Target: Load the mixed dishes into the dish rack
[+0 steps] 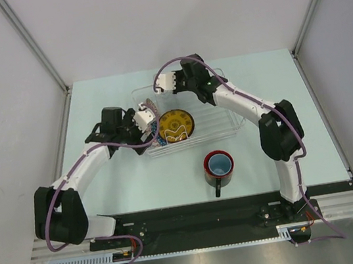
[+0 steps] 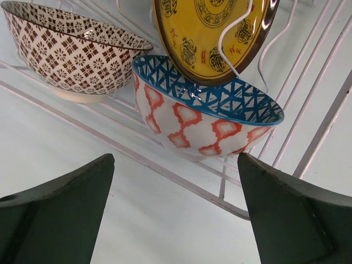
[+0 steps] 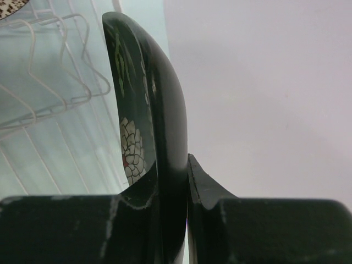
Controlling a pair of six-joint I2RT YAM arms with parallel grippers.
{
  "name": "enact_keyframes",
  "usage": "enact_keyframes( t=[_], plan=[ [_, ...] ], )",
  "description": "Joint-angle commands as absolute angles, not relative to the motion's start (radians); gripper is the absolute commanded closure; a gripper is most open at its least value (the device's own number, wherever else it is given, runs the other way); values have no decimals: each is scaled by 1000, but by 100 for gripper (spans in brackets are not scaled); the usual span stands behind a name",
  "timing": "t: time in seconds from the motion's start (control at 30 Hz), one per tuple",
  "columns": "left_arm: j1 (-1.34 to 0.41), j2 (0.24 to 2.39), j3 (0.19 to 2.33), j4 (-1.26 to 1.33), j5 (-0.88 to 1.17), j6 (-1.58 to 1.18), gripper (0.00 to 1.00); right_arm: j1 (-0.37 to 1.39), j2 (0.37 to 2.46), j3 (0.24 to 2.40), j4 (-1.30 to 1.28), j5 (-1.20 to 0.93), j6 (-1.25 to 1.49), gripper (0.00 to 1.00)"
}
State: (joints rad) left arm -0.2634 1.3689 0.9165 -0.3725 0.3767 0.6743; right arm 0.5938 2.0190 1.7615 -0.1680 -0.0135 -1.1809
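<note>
The clear dish rack (image 1: 217,116) stands mid-table. A dark plate with a yellow centre (image 1: 175,126) leans inside it; it also shows in the left wrist view (image 2: 212,33). The blue-patterned bowl (image 2: 203,107), white with orange marks outside, rests in the rack below that plate. My left gripper (image 1: 147,121) is open and empty, its fingertips (image 2: 82,181) just short of the bowl. My right gripper (image 1: 162,82) is shut on the rim of a dark glossy dish with a white flower pattern (image 3: 148,110), held edge-on over the rack's far left. The red mug (image 1: 219,165) stands on the table in front of the rack.
A brown-patterned bowl (image 2: 71,49) sits in the rack behind the blue one. White rack wires (image 3: 49,71) lie left of the held dish. Grey walls close in the table on three sides.
</note>
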Motion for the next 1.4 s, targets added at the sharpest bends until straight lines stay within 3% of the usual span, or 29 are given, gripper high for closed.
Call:
enact_keyframes(
  t=[0.0, 0.37, 1.0, 1.37],
  plan=[
    [-265, 1394, 842, -564, 291, 776, 0, 598, 1875, 1818, -20, -2, -1244, 100],
    [-265, 1391, 859, -557, 276, 773, 0, 637, 1836, 1778, -37, 28, -1250, 100],
    [-265, 1378, 847, -492, 238, 721, 0, 658, 1945, 1804, -23, 9, -1166, 100],
    [-180, 1296, 1006, -564, 359, 598, 0, 667, 1960, 1801, -18, 9, -1154, 100]
  ],
)
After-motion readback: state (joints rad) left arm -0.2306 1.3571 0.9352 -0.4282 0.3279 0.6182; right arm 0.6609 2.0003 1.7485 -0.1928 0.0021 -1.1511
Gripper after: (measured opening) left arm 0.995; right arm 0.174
